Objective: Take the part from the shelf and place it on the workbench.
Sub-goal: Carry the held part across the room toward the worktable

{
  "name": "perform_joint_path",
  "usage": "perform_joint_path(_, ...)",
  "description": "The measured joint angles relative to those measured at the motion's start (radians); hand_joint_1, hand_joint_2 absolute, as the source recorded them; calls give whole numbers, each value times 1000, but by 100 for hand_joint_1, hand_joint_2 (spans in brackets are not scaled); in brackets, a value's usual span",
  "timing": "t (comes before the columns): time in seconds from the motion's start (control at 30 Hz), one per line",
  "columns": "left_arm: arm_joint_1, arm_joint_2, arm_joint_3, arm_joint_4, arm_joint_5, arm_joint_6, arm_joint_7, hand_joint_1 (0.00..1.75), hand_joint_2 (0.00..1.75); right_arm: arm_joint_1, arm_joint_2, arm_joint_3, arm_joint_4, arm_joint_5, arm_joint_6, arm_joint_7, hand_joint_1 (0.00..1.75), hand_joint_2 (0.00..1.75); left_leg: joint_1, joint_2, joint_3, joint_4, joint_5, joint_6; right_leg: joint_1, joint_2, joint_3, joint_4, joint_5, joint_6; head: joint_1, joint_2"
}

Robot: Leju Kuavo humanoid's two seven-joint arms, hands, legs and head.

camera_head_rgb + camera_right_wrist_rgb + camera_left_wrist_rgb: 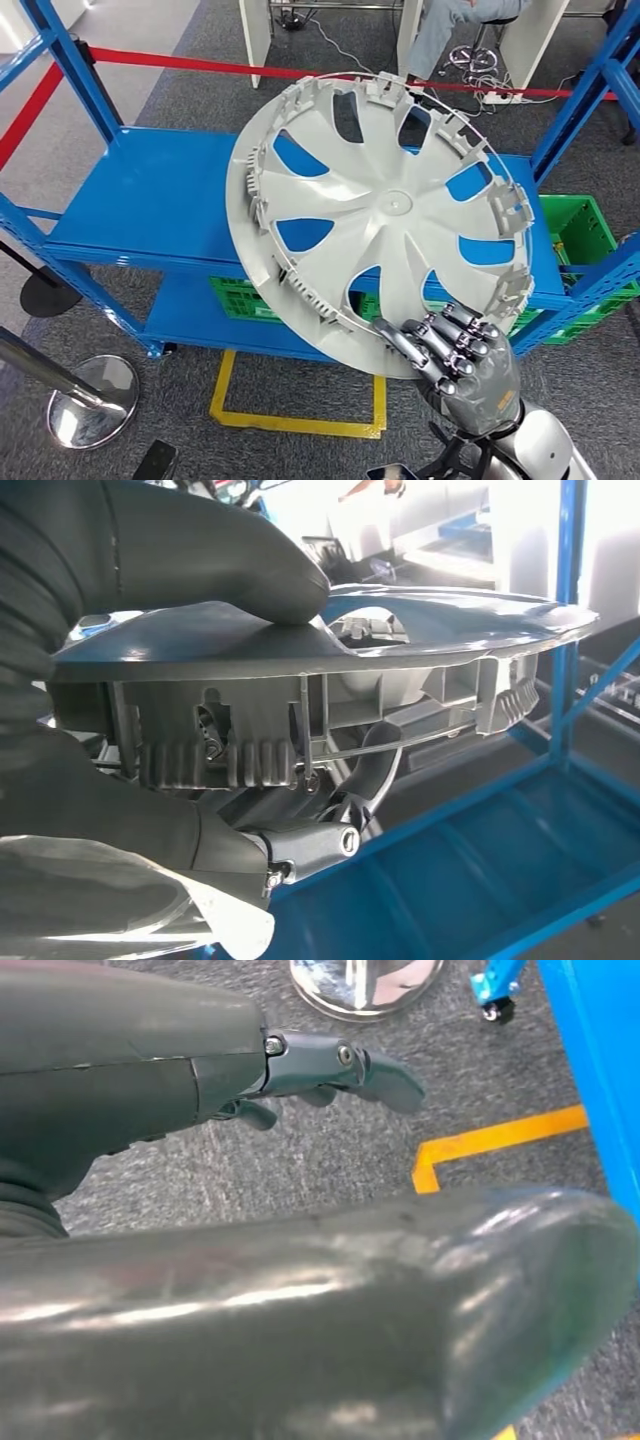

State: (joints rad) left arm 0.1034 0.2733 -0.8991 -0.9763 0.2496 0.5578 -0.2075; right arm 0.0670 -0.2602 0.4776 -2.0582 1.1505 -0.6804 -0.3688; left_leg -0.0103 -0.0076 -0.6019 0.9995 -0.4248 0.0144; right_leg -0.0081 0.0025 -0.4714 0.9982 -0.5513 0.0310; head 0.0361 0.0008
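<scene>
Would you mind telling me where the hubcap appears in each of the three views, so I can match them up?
Head view: the hubcap fills the centre, tilted above the blue shelf, its near rim gripped by the right hand.
Left wrist view: not in it.
Right wrist view: seen edge-on across the upper half, held in the right hand.
Shared landmark: the blue shelf, also at the left wrist view's edge.

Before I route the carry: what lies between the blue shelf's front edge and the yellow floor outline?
Bare grey carpet, per head view.

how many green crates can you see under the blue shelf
2: one green crate on the lower level behind the hubcap, another at the right end. More may be hidden.
</scene>
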Motion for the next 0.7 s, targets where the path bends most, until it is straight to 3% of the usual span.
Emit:
perform_joint_path(0.07, 3, 4, 0, -3, 2, -1, -1, 0, 0, -2, 0, 2, 1, 2, 0, 0, 175, 175, 0, -1, -11, 3, 14, -11, 0, 0, -3, -16, 5, -10, 1, 0)
perform_joint_path(0.1, 5, 6, 0, -3, 3, -1, -2, 0, 0, -4, 0, 2, 2, 3, 0, 0, 175, 175, 1, -1, -18, 9, 6, -17, -1, -2, -11, -17, 13, -18, 1, 0)
perform_joint_path(0.17, 9, 10, -1, -5, 3, -1, -2, 0, 0, -6, 0, 4, 4, 5, 0, 0, 175, 175, 5, -2, -41, 69, -62, -29, -4, -8, -32, -19, 33, -37, -2, 0)
perform_joint_path(0.23, 10, 11, -1, -6, 4, -1, -2, 0, 0, -7, 1, 5, 5, 5, 0, 0, 175, 175, 9, -1, -74, 198, -155, -40, -2, -12, -60, -14, 54, -44, -4, 0)
perform_joint_path(0.27, 10, 12, -2, -6, 4, -1, -2, 0, 0, -8, 1, 6, 6, 6, 0, 0, 175, 175, 11, -1, -83, 255, -181, -43, -1, -14, -76, -10, 63, -45, -3, 0)
perform_joint_path(0.3, 10, 12, -2, -6, 4, -1, -2, 0, 0, -8, 1, 7, 7, 6, 0, 0, 175, 175, 12, -1, -81, 288, -185, -45, 0, -16, -92, -5, 72, -45, -3, 0)
perform_joint_path(0.33, 10, 12, -3, -6, 4, -1, -2, 0, 0, -8, 1, 8, 8, 6, 0, 0, 175, 175, 13, -1, -62, 284, -168, -45, 0, -17, -109, 1, 81, -44, -3, 0)
perform_joint_path(0.4, 10, 14, -3, -9, 6, -1, -3, 0, 0, -9, 1, 10, 9, 8, 0, 1, 175, 175, 13, -1, 23, 180, -119, -38, 1, -17, -140, 11, 98, -40, -3, 0)
perform_joint_path(0.47, 9, 16, -2, -14, 10, -2, -5, 0, 0, -12, 1, 14, 9, 11, 0, 5, 175, 175, 10, -1, 120, 35, -111, -28, 3, -18, -161, 15, 117, -32, -1, 0)
perform_joint_path(0.5, 9, 18, -2, -17, 14, -3, -8, 0, 0, -15, 1, 16, 9, 12, 0, 9, 175, 175, 7, -1, 144, -9, -117, -22, 3, -18, -166, 13, 128, -27, 0, 0)
perform_joint_path(0.53, 10, 20, -1, -19, 17, -4, -10, 0, 0, -18, 2, 20, 9, 14, 0, 12, 175, 175, 4, -1, 151, -32, -119, -18, 3, -19, -170, 9, 140, -21, 1, 0)
perform_joint_path(0.6, 15, 24, -2, -23, 23, -7, -14, 0, 0, -26, 4, 29, 11, 16, 0, 19, 175, 175, 4, 1, 133, -43, -96, -6, 1, -16, -179, 3, 150, -10, 3, 0)
perform_joint_path(0.63, 18, 27, -2, -25, 26, -8, -14, 0, 0, -30, 4, 33, 12, 17, 0, 21, 175, 175, 6, 3, 122, -47, -83, 2, 1, -12, -189, 15, 129, -6, 6, 0)
perform_joint_path(0.7, 21, 30, -2, -30, 29, -10, -14, 0, 0, -37, 4, 43, 17, 19, 0, 28, 175, 175, 8, 7, 96, -51, -57, 13, -1, -6, -218, 99, 33, 0, 18, 0)
